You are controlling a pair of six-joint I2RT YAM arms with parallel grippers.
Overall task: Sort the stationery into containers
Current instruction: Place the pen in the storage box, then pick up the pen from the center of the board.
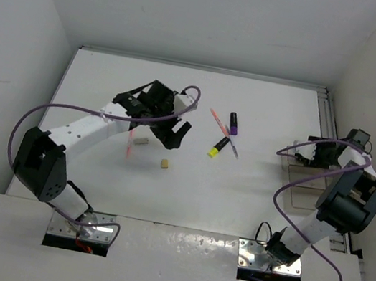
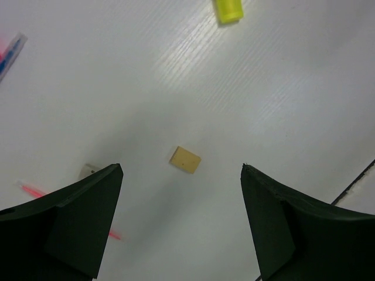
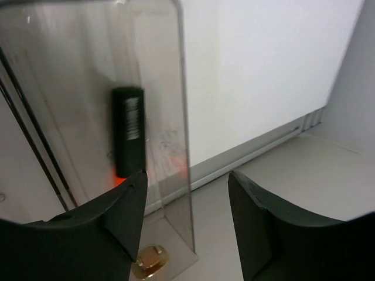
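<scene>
My left gripper (image 1: 172, 136) is open and hovers over the table; in the left wrist view (image 2: 181, 182) a tan eraser (image 2: 185, 160) lies between its fingers, below them. The eraser also shows from above (image 1: 165, 163). A grey eraser (image 1: 141, 141) and a pink pen (image 1: 130, 143) lie just left. A yellow-ended highlighter (image 1: 219, 147), a purple-ended highlighter (image 1: 234, 124) and two thin pens (image 1: 217, 120) lie mid-table. My right gripper (image 1: 302, 155) is open at the clear containers (image 1: 305, 177). In the right wrist view (image 3: 187, 181) a container wall (image 3: 167, 88) stands between its fingers, with an orange-ended highlighter (image 3: 129, 132) inside.
The white side walls close in the table on the left, back and right. A metal rail (image 1: 330, 122) runs along the right edge behind the containers. A small brass object (image 3: 149, 260) sits inside, near the container's corner.
</scene>
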